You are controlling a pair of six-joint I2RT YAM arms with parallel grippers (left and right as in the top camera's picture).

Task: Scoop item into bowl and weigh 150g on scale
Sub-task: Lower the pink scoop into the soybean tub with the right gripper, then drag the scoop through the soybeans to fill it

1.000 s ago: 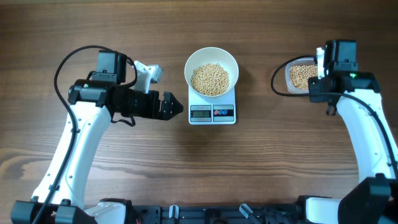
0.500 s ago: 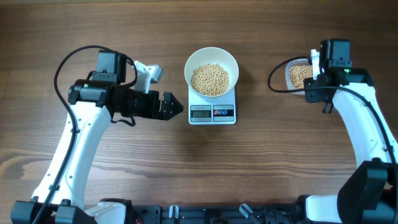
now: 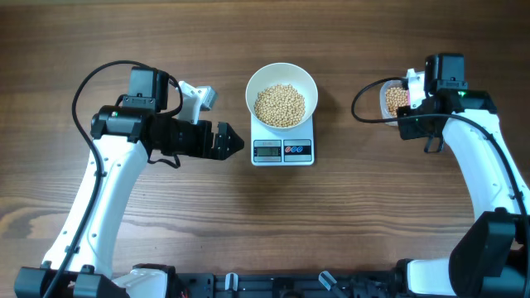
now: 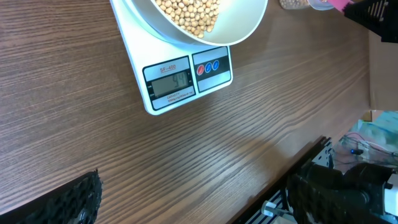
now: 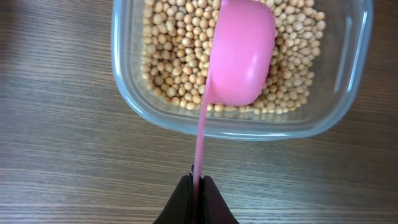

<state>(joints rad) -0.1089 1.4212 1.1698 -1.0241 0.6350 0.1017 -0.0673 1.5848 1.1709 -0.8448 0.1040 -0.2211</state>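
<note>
tan beans (image 3: pixel 280 105) are seen heaped in the white bowl (image 3: pixel 281 73), which is set on the scale (image 3: pixel 282 151) near the middle of the wooden table (image 3: pixel 166 232). so a good share of the scooping is judged to be done. digits are lit on the display (image 4: pixel 171 84), but they are too blurred in the left wrist view to be read, so it cannot be told how close the weight is to the target.

more beans are held in the clear tub (image 5: pixel 249 130) at the right side of the table, well apart from the scale. the pink scoop (image 5: pixel 242 56) is lowered over these beans, with its rounded back turned to the camera; whether it is loaded cannot be told. its thin handle is pinched between the closed fingers of the right gripper (image 5: pixel 198 183).

the left gripper (image 3: pixel 236 142) is parked just beside the scale, on its left, with its jaws spread wide and nothing in them.

what is left, as judged: another load is to be lifted from the tub, carried across to the bowl, and tipped in bit by bit until the target weight is shown.
</note>
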